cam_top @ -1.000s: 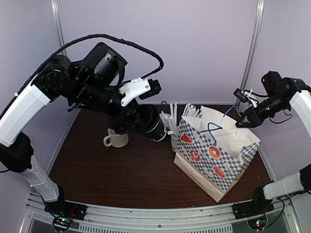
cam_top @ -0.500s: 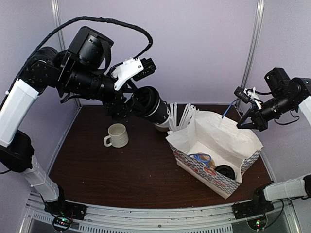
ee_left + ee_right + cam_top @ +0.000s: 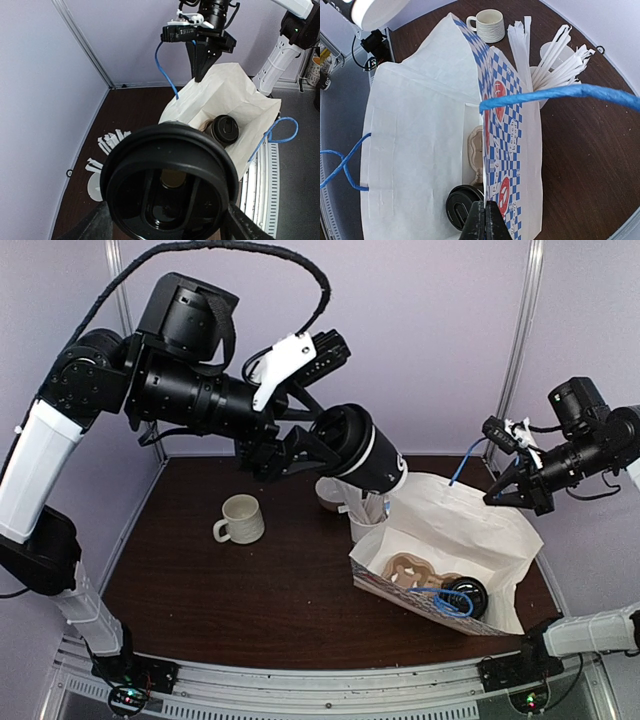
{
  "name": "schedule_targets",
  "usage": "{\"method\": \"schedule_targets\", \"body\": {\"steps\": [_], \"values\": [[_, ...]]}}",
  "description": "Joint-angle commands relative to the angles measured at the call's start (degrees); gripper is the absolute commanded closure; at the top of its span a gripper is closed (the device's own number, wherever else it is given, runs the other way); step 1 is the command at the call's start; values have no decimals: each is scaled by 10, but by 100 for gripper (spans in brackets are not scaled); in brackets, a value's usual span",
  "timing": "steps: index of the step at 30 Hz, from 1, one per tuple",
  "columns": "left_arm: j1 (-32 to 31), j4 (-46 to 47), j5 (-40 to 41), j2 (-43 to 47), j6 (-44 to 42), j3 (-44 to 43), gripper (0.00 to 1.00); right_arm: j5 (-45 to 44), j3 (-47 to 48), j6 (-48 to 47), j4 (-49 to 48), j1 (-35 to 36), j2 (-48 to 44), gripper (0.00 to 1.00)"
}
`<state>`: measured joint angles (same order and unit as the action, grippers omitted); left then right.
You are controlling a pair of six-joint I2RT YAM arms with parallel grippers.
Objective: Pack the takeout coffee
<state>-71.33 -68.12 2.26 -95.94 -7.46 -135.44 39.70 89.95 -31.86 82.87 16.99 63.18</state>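
Observation:
My left gripper (image 3: 335, 445) is shut on a black lidded paper cup (image 3: 368, 455) and holds it tilted in the air, above the left rim of the paper bag (image 3: 455, 525). In the left wrist view the cup's lid (image 3: 170, 185) fills the frame between my fingers. The second black lidded cup (image 3: 465, 595) stands inside the bag beside a brown cardboard carrier (image 3: 410, 570); it also shows in the right wrist view (image 3: 462, 205). My right gripper (image 3: 512, 492) is shut on the bag's rim (image 3: 487, 197) and holds the bag open. A blue handle (image 3: 555, 95) hangs loose.
A cream handled mug (image 3: 240, 518) stands on the brown table at the left. A white cup of white stirrers (image 3: 365, 515) stands right behind the bag's left corner, under the held cup. Walls close the back and sides.
My left arm has lifted the cup from beside the mug and carried it right, over the bag's left rim. The bag has been pulled open and now shows its inside.

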Motion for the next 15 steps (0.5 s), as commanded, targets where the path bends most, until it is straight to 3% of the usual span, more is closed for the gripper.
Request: {"method": "schedule_targets", "body": {"steps": [1,7,15], "values": [[-25,35,-14,-37,-24,-17,34,-6,-12,-15,-17,28,-15,100],[-55,24,12,-65,-50,1,34,-16,-16,-9,-31,64,-11,100],[-123,2,125,-111,-95,3,34,-30,-23,-16,-22,123,11,100]]}}
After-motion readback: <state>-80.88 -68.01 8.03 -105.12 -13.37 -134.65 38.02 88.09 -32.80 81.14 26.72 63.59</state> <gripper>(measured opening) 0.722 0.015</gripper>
